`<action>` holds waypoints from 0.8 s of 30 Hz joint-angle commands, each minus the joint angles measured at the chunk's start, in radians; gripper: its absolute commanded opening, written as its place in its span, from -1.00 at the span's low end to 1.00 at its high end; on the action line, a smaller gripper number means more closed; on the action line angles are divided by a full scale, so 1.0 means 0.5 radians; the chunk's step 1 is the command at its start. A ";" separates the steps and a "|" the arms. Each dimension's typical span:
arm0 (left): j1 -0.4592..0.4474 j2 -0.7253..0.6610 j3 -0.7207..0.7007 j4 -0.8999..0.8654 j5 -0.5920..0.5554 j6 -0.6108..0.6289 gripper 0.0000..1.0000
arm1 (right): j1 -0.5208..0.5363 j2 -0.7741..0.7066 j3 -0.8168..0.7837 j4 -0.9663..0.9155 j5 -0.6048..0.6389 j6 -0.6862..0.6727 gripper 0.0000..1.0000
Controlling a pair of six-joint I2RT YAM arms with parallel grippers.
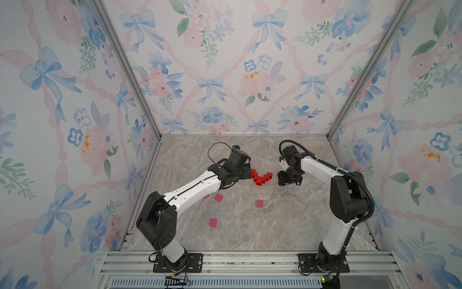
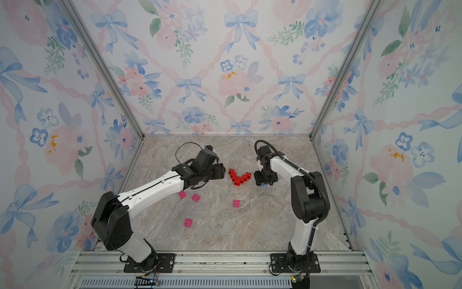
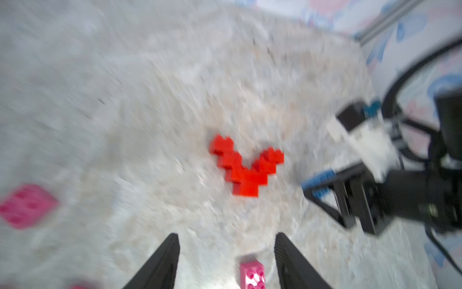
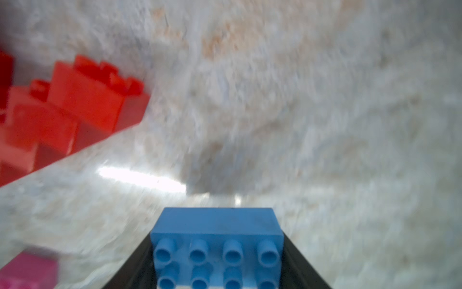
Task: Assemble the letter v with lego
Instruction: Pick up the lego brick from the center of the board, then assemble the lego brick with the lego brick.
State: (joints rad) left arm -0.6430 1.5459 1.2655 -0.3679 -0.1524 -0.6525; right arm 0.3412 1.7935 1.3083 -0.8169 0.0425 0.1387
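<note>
A red lego V [image 1: 261, 177] [image 2: 239, 177] [image 3: 246, 166] lies flat on the marble table, joined from several square bricks. My left gripper [image 1: 247, 174] [image 3: 226, 240] hangs open just left of the V, covering its left tip in a top view. Nothing is between its fingers. Right of the V, my right gripper [image 1: 287, 181] [image 4: 217, 235] is shut on the long blue brick [image 4: 217, 250] [image 2: 264, 184], with a finger against each end, low over the table.
Several loose pink bricks lie nearer the front: one [image 2: 195, 197], another [image 2: 236, 203], a third [image 2: 188, 222], and one [image 2: 182, 194] under the left forearm. Floral walls close in the table [image 1: 287, 225] on three sides. A metal rail [image 1: 250, 260] runs along the front.
</note>
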 commanded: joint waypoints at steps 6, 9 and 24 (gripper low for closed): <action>0.504 -0.205 -0.242 -0.116 -0.104 0.497 0.25 | 0.853 -0.386 -0.301 -0.015 0.180 1.492 -1.00; 0.557 -0.190 -0.294 -0.111 -0.093 0.548 0.26 | 0.992 -0.295 -0.242 0.011 0.290 1.688 -1.00; 0.569 -0.141 -0.383 -0.077 -0.128 0.596 0.25 | 1.052 0.022 -0.131 0.040 0.296 1.733 -1.00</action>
State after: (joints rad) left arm -0.3641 1.4635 1.0893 -0.4133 -0.2199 -0.3698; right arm 0.8593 1.7874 1.2282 -0.8082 0.1734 0.9882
